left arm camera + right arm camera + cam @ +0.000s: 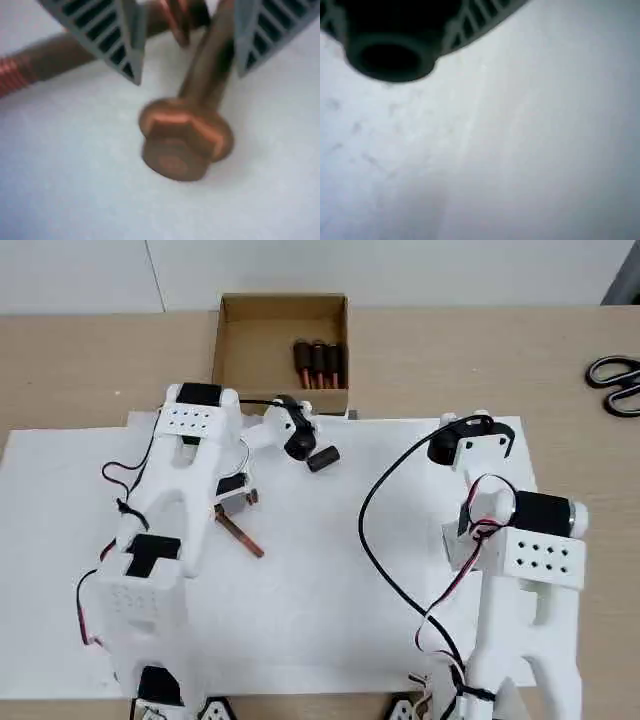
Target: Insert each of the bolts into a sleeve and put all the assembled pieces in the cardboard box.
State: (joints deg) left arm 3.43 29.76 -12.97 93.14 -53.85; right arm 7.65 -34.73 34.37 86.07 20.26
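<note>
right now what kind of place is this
Probably a lab or workshop bench for robot practice: a left arm and a right arm stand at a wooden table over a white sheet, beside a cardboard box of assembled pieces, scissors farther off.

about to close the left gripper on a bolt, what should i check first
1. Left gripper open: ok.
2. Bolt shank in the gap between its fingers: ok.
3. Second bolt clear of the grip: cannot tell, it runs behind one finger.
4. Sleeve secure at the right gripper: cannot tell.
5. Spare sleeve lying free on the white sheet: ok.
6. Room in the cardboard box: ok, three pieces at one side.
</note>
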